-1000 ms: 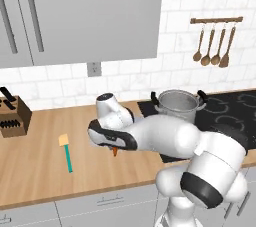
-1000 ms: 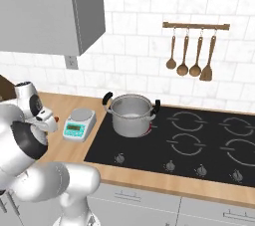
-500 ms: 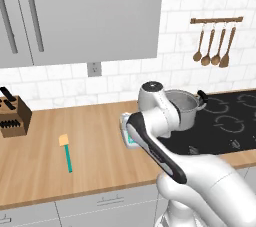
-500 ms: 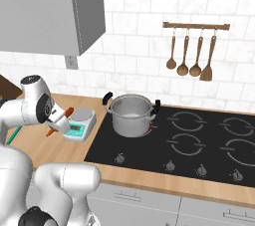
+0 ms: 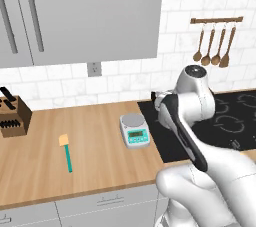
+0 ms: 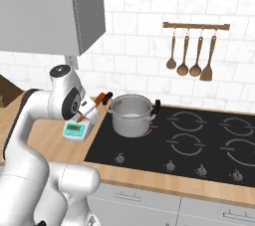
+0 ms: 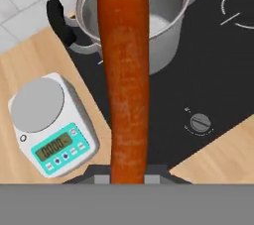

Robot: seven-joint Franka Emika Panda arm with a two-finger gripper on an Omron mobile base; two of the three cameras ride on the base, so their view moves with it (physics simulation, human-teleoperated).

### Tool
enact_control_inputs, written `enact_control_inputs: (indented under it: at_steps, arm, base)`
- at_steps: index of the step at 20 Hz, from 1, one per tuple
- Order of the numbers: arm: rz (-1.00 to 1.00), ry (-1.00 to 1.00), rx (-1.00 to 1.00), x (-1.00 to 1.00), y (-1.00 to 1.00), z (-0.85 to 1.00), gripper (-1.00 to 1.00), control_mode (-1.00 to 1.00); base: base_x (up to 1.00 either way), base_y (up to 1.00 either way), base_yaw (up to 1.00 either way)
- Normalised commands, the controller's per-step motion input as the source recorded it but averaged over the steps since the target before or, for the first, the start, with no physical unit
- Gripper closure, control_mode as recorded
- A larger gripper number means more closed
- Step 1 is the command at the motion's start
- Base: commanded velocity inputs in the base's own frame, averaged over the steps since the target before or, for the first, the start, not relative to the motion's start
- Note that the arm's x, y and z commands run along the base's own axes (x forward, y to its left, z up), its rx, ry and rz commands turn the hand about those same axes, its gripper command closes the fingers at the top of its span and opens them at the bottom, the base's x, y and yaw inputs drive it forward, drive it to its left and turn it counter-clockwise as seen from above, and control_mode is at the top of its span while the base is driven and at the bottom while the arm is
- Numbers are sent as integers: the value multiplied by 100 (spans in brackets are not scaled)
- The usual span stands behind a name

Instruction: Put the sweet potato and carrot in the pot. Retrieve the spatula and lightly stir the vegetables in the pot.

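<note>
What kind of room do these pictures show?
A rendered home kitchen, it seems: a black cooktop set into a wooden counter, a steel pot on it, wooden utensils hanging on a tiled wall, and a kitchen scale.

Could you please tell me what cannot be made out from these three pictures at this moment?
- Pot floor: the near wall in the right base view and the carrot in the hand view hide it, so the sweet potato cannot be confirmed.
- Claw fingertips: too small in the right base view.
</note>
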Motion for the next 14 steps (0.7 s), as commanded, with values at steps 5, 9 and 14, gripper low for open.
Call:
enact_control_inputs:
  at_steps: [5,9,14]
  arm:
    - [0,0,0,87,-74,15,100,-100]
    - [0,0,0,82,-38,2,100,-100]
    - [0,0,0,63,-10,-21,100,-100]
  base:
    - [0,0,0]
    - [0,0,0]
    - [0,0,0]
